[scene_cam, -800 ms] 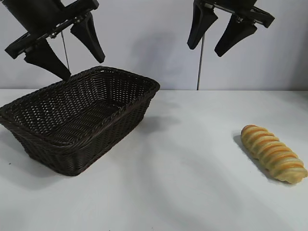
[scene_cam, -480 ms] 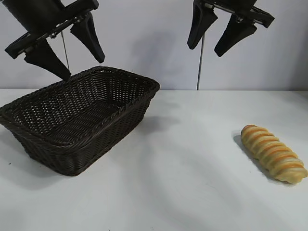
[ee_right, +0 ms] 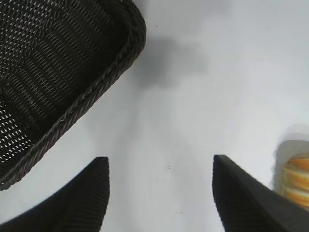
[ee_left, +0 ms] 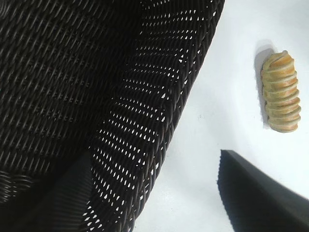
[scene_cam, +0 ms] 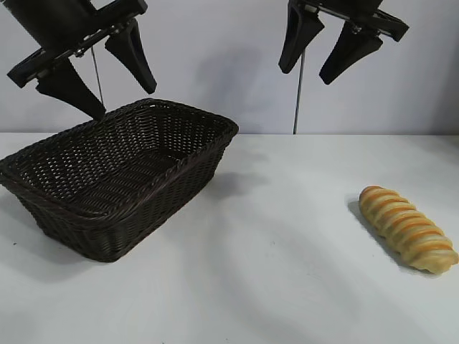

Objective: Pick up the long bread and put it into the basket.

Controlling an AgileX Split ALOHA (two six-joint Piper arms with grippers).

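The long bread (scene_cam: 407,228), a golden loaf with orange-brown ridges, lies on the white table at the right; it also shows in the left wrist view (ee_left: 281,92) and partly in the right wrist view (ee_right: 295,178). The dark brown wicker basket (scene_cam: 183,166) stands at the left and holds nothing visible. My left gripper (scene_cam: 123,99) hangs open high above the basket's far rim (ee_left: 178,108). Open and empty, my right gripper (scene_cam: 307,74) hangs high over the middle of the table, well above and left of the bread.
The white table (scene_cam: 287,272) stretches between the basket and the bread. A thin vertical pole (scene_cam: 297,93) stands behind the table against the pale wall. The basket's corner (ee_right: 126,46) shows in the right wrist view.
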